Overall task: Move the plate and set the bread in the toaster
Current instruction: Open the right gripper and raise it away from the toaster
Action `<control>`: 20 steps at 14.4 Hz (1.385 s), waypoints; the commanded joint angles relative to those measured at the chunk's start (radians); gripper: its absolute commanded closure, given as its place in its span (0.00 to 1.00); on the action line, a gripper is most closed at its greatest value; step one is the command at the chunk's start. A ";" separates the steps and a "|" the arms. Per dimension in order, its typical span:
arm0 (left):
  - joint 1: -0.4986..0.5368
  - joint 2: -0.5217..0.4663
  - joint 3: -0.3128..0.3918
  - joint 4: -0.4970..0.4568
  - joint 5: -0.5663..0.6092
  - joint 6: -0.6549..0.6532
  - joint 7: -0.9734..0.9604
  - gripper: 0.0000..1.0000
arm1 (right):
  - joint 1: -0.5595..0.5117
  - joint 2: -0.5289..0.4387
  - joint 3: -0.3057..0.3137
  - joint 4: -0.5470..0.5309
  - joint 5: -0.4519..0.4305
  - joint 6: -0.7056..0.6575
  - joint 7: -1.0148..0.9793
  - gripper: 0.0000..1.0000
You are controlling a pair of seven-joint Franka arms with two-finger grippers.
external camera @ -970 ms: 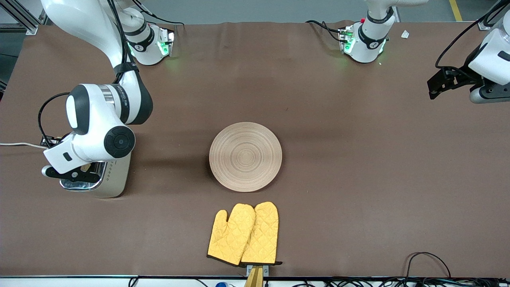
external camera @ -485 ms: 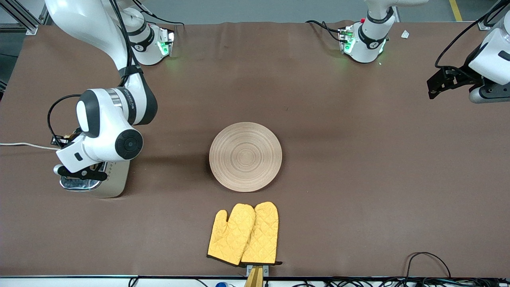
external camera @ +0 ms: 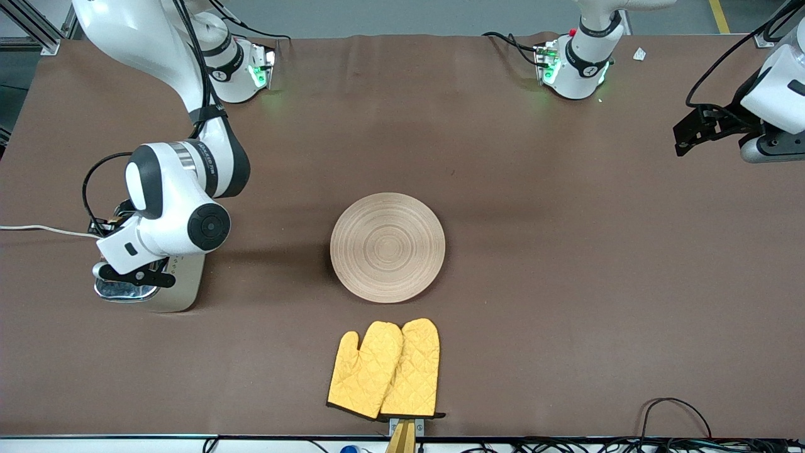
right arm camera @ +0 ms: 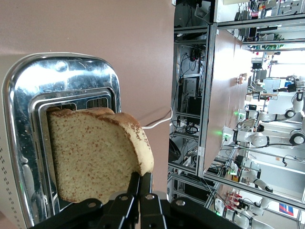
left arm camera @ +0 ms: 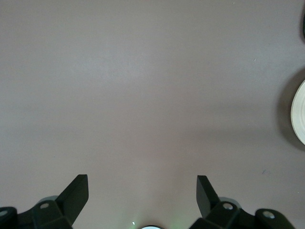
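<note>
My right gripper (right arm camera: 141, 180) is shut on the crust edge of the pale bread slice (right arm camera: 95, 157). It holds the slice on edge partly down in a slot in the toaster's chrome top (right arm camera: 62, 76). The toaster (external camera: 185, 289) stands at the right arm's end of the table, mostly covered by the right arm's wrist (external camera: 176, 226), which also hides the bread. The light wooden plate (external camera: 387, 246) lies bare at the table's middle; its rim shows in the left wrist view (left arm camera: 299, 119). My left gripper (external camera: 685, 135) waits open and empty (left arm camera: 143, 191) over the left arm's end of the table.
A pair of yellow oven mitts (external camera: 385, 370) lies nearer the front camera than the plate, by the table's edge. The toaster's white cord (external camera: 38, 229) runs off the right arm's end. Black cables (external camera: 676, 409) lie at the near edge.
The right arm has shifted a little toward the plate and the front camera over the toaster, carrying the bread. The left arm and the plate have not moved.
</note>
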 commanded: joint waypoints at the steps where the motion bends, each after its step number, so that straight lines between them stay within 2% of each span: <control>1: -0.001 -0.016 0.008 -0.010 -0.014 0.000 0.020 0.00 | 0.003 0.013 0.007 -0.024 -0.007 0.011 0.079 0.99; 4: -0.001 -0.016 0.006 -0.010 -0.013 0.000 0.020 0.00 | 0.000 0.030 0.007 -0.030 0.035 0.038 0.096 0.98; 5: -0.001 -0.016 0.006 -0.010 -0.014 0.000 0.020 0.00 | -0.013 0.030 0.008 -0.030 0.058 0.045 0.097 0.86; 6: -0.001 -0.016 0.006 -0.010 -0.014 0.000 0.020 0.00 | -0.021 0.030 0.007 -0.025 0.113 0.048 0.097 0.68; 7: -0.001 -0.016 0.006 -0.010 -0.014 0.000 0.020 0.00 | -0.027 0.029 0.005 -0.024 0.156 0.048 0.096 0.41; 8: -0.002 -0.016 0.006 -0.010 -0.014 0.000 0.020 0.00 | -0.040 0.029 0.007 -0.022 0.168 0.051 0.096 0.20; 9: -0.001 -0.016 0.006 -0.010 -0.014 0.000 0.020 0.00 | -0.055 0.023 0.007 -0.015 0.208 0.052 0.085 0.07; 10: -0.001 -0.016 0.006 -0.010 -0.014 0.000 0.020 0.00 | -0.060 0.016 0.007 0.005 0.263 0.051 0.080 0.01; 13: -0.001 -0.016 0.006 -0.010 -0.014 0.000 0.023 0.00 | -0.047 -0.013 0.010 0.065 0.345 0.034 0.067 0.00; 16: 0.000 -0.016 0.008 -0.010 -0.014 0.000 0.023 0.00 | -0.084 -0.121 0.001 0.064 0.545 0.029 -0.049 0.00; 18: -0.002 -0.016 0.006 -0.011 -0.016 0.000 0.023 0.00 | -0.174 -0.222 0.001 0.059 0.654 0.005 -0.146 0.00; 19: -0.002 -0.018 0.006 -0.011 -0.020 0.000 0.023 0.00 | -0.242 -0.268 0.001 0.062 0.753 -0.010 -0.239 0.00; 20: -0.002 -0.018 0.006 -0.011 -0.045 0.000 0.023 0.00 | -0.279 -0.295 -0.001 0.064 0.788 -0.033 -0.306 0.00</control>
